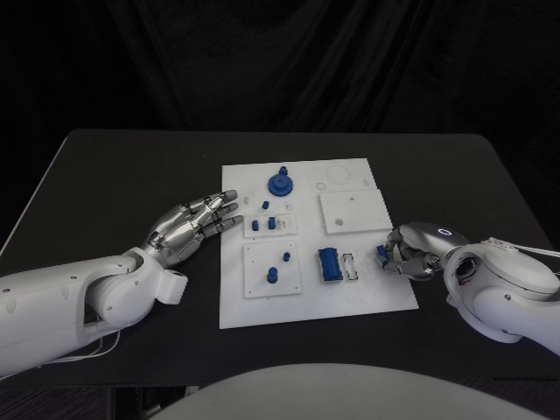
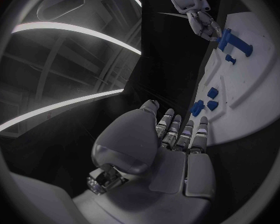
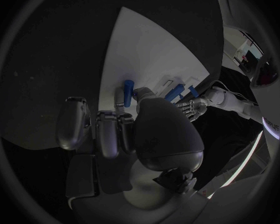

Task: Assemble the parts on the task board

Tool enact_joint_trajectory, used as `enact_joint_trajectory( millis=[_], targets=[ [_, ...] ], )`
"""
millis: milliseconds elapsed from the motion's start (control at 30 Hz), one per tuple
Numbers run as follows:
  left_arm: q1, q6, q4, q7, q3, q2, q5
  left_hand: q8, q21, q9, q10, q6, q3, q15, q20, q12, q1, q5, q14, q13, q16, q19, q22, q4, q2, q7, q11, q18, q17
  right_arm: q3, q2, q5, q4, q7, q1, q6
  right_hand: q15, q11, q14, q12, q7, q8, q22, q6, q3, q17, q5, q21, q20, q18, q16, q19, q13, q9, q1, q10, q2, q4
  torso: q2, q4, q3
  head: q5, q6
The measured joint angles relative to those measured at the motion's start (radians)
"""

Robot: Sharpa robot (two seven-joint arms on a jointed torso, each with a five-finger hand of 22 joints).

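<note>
right hand point(image 1: 413, 252) sat curled at the task board's point(image 1: 356, 302) right edge, fingers pinching a small blue part point(image 1: 382, 253) just beside that rim. left hand point(image 1: 194, 224) hovered above the table at the board's left edge, fingers spread and holding nothing, tips near two small blue pieces point(image 1: 265, 224). the white board also carried a round blue knob point(image 1: 282, 185) and a long blue block point(image 1: 329, 264); bare black table point(image 1: 116, 175) surrounded the board on all sides.

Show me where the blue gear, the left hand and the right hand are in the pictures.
Blue gear point(image 1: 282, 185): head view, on its round top face.
Left hand point(image 1: 194, 226): head view, on the back of the hand.
Right hand point(image 1: 410, 249): head view, on its curled fingers at the board's edge.
</note>
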Motion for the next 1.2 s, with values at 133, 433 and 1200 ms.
enact_joint_trajectory(
  millis=[133,433,1200],
  targets=[
    [0.0,0.0,0.0,0.0,0.0,0.0,0.0,0.0,0.0,0.0,0.0,0.0,0.0,0.0,0.0,0.0,0.0,0.004,0.0,0.0,0.0,0.0,0.0,0.0,0.0,0.0,0.0,0.0,0.0,-0.004,-0.008,0.055,0.018,0.037,-0.004,-0.033,0.0,0.0,0.0,0.0,0.0,0.006,0.0,0.0,0.047,0.0,0.021,0.008,0.0,0.0,0.001,0.0,0.0,-0.016,-0.017,0.0,-0.017,-0.013,0.0,0.0002,0.0002,0.0,0.0],
    [0.0,-0.001,-0.002,0.0,0.0,0.001,0.0,0.0,0.0,0.0,0.0,0.0,0.0,0.0,0.0,0.0,0.0,0.004,0.0,0.0,0.0,0.0,0.0,0.0,0.0,0.0,0.0,0.0,0.0,-0.003,-0.013,0.245,0.066,0.118,-0.005,-0.096,0.0,0.0,0.0,0.0,0.0,0.015,0.0,0.0,0.083,0.0,0.0,0.027,0.0,0.0,0.012,0.0,0.0,-0.003,-0.038,0.0,-0.036,-0.015,0.0,0.0007,0.0003,-0.002,0.0],
    [0.0,-0.001,-0.009,0.0,0.0,0.013,-0.001,0.0,0.0,0.0,0.0,0.0,0.005,0.0,0.0,0.0,0.0,0.004,0.0,0.0,0.0,0.0,-0.002,0.0,0.0,0.0,0.0,0.0,0.0,-0.003,0.038,0.388,0.04,0.151,-0.005,-0.09,0.0,0.0,0.0,0.0,-0.006,0.02,0.0,0.007,0.153,0.0,-0.186,0.027,-0.004,0.0,0.012,0.004,0.0,-0.004,-0.115,0.0,-0.022,-0.037,-0.001,0.0008,-0.0011,-0.005,0.0]
  ],
)
